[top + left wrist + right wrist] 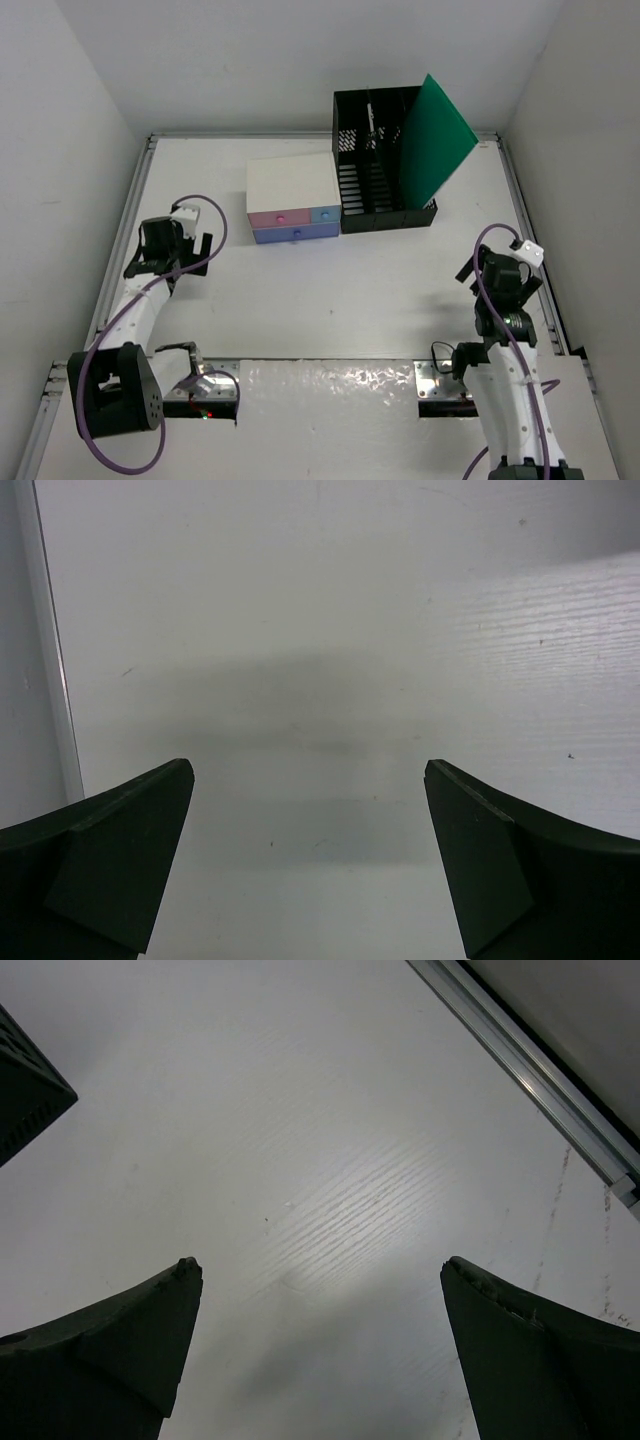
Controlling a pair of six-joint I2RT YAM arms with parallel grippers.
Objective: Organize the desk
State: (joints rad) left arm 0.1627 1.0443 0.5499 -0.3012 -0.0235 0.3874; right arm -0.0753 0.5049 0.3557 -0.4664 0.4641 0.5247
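Observation:
The desk (380, 290) is a flat white tabletop with a thin grey rim. My left gripper (193, 254) hovers over its left side, open and empty. In the left wrist view it (310, 780) has only bare desk (350, 630) between its jaws. My right gripper (497, 268) hovers over the right side, open and empty. In the right wrist view it (320, 1265) also has only bare desk (300, 1110) between its jaws.
A small white-topped box with pink and blue drawers (290, 200) stands at the back middle. Beside it on the right is a black file organizer (375, 190) holding a green folder (435, 140) and a pen (370, 122). The organizer's corner (25, 1080) and the desk rim (530, 1060) show in the right wrist view.

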